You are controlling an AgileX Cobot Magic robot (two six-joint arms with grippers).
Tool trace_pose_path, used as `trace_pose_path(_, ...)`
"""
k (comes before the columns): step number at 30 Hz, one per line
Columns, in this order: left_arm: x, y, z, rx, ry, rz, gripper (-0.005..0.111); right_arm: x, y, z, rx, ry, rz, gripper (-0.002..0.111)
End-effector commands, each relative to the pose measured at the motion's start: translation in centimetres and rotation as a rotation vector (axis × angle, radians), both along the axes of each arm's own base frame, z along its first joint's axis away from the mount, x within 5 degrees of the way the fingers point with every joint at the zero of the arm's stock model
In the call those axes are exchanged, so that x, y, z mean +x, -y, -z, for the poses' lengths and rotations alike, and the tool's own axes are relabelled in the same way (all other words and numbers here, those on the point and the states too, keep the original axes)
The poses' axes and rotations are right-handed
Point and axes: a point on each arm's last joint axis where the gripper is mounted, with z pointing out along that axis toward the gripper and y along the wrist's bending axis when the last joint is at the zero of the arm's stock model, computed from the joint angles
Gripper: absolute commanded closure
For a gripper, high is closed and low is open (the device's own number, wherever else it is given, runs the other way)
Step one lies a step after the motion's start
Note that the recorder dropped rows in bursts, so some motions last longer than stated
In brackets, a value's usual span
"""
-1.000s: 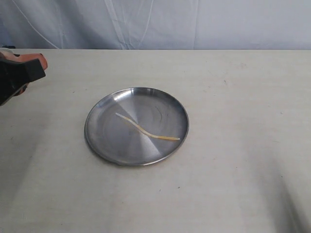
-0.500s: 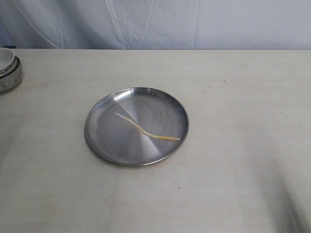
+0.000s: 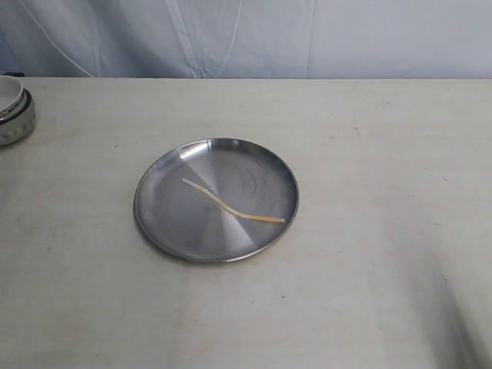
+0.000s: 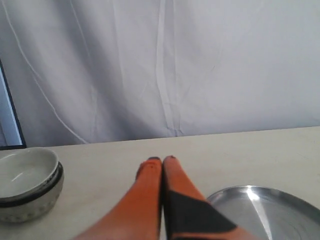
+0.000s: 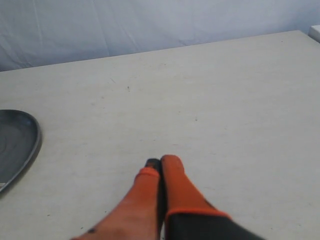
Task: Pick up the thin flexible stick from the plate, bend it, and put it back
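The thin flexible stick [image 3: 231,206], pale beige-yellow and bent wavy, lies across the round steel plate [image 3: 161,227] in the middle of the table. Neither gripper shows in the exterior view. In the left wrist view my left gripper [image 4: 162,160] is shut with nothing in it, its orange fingers pressed together above bare table beside the plate [image 4: 270,210]. In the right wrist view my right gripper [image 5: 161,162] is also shut and empty over bare table, well away from the plate [image 5: 27,145] at that picture's edge. Only the stick's end shows in the right wrist view, and none of it in the left.
A white ceramic bowl [image 3: 14,109] stands at the table's far left edge; the same bowl [image 4: 27,182] appears in the left wrist view. A pale curtain [image 3: 246,34] hangs behind the table.
The left arm, visible at the far left one second ago, has pulled out of the exterior view, uncovering the white bowl. Plate and stick have not moved.
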Motion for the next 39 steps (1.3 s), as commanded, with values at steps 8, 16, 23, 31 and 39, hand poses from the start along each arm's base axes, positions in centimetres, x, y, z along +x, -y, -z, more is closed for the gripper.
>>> trace_pose_path(8,-1.8,-0.3,1.3,-0.040,0.213,0.082,0.106,0.0,0.0,-0.1,-0.003,0.011,-0.001,0.108)
trace_pose_path(16,-4.1,-1.7,4.5,-0.087,0.116,-0.038,0.106,0.0,0.0,-0.1,-0.003,0.011,-0.001,0.108)
trace_pose_path(23,-5.1,-2.2,7.8,-0.095,0.063,-0.131,0.106,0.0,0.0,-0.1,-0.003,0.011,-0.001,0.108)
trace_pose_path(31,-5.5,-2.1,8.6,-0.092,0.037,-0.123,0.106,0.0,0.0,-0.1,-0.003,0.011,-0.001,0.108)
trace_pose_path(39,-5.7,-1.9,10.0,-0.112,-0.111,-0.111,0.106,0.0,0.0,-0.1,-0.003,0.011,-0.001,0.108)
